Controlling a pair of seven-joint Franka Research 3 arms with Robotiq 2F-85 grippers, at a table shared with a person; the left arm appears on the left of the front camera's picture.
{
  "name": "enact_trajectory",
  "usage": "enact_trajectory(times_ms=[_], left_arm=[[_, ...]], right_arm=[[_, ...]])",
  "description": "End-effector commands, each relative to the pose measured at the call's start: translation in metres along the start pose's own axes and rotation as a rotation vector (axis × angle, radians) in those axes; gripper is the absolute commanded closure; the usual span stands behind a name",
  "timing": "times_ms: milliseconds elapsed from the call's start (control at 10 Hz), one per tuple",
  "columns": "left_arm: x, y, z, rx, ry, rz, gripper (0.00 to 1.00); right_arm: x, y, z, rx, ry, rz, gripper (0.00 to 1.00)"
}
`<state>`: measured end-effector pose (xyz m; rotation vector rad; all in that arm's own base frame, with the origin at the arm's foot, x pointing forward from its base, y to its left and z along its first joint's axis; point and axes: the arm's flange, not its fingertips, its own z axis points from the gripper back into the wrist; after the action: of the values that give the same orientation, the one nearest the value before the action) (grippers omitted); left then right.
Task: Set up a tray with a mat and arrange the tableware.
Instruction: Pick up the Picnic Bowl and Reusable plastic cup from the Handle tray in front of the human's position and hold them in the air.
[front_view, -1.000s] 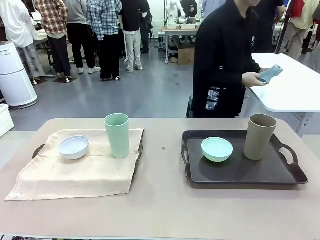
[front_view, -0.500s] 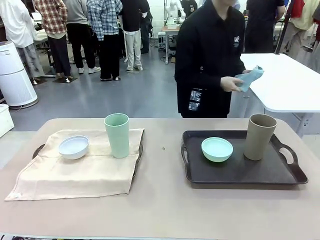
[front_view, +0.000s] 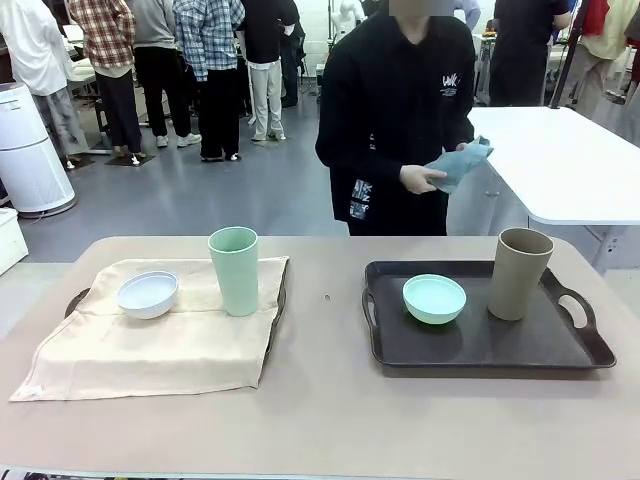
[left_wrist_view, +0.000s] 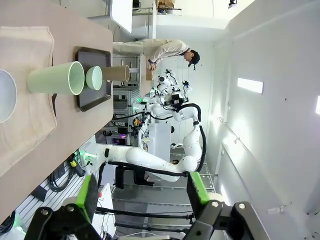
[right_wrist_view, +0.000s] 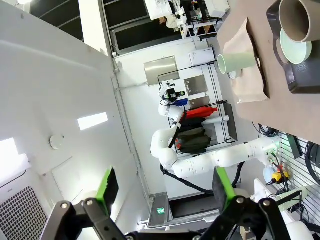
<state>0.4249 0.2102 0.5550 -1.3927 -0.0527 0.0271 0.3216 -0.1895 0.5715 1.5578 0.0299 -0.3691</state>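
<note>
On the left a beige mat (front_view: 160, 335) covers a dark tray (front_view: 277, 300); the white bowl (front_view: 147, 294) and the mint green cup (front_view: 235, 270) stand on it. On the right a bare dark tray (front_view: 480, 345) holds the mint green bowl (front_view: 434, 298) and the tan-brown cup (front_view: 519, 273). A person in black stands at the far side holding a blue-grey cloth (front_view: 455, 163) in both hands. My left gripper (left_wrist_view: 142, 192) is open, off the table's side. My right gripper (right_wrist_view: 162, 187) is open too, away from the table.
A white table (front_view: 580, 165) stands behind at the right. Several people stand in the far background. The table's bare middle strip (front_view: 320, 330) lies between the two trays. In the left wrist view the other white arm (left_wrist_view: 150, 160) shows beyond the table edge.
The person has turned from the white table and stepped left to face my table, carrying the blue-grey cloth. The tableware and trays have not moved.
</note>
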Motion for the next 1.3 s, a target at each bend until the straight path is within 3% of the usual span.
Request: enact_trajectory(times_ms=[0,1200], left_arm=[[-0.0041,-0.0014,-0.0008,0.024,-0.003,0.000,0.06],[-0.0041,-0.0014,-0.0008,0.024,-0.003,0.000,0.06]], right_arm=[[0.0009,0.0004,0.0006,0.021,0.011,0.010,0.00],[0.0009,0.0004,0.0006,0.021,0.011,0.010,0.00]])
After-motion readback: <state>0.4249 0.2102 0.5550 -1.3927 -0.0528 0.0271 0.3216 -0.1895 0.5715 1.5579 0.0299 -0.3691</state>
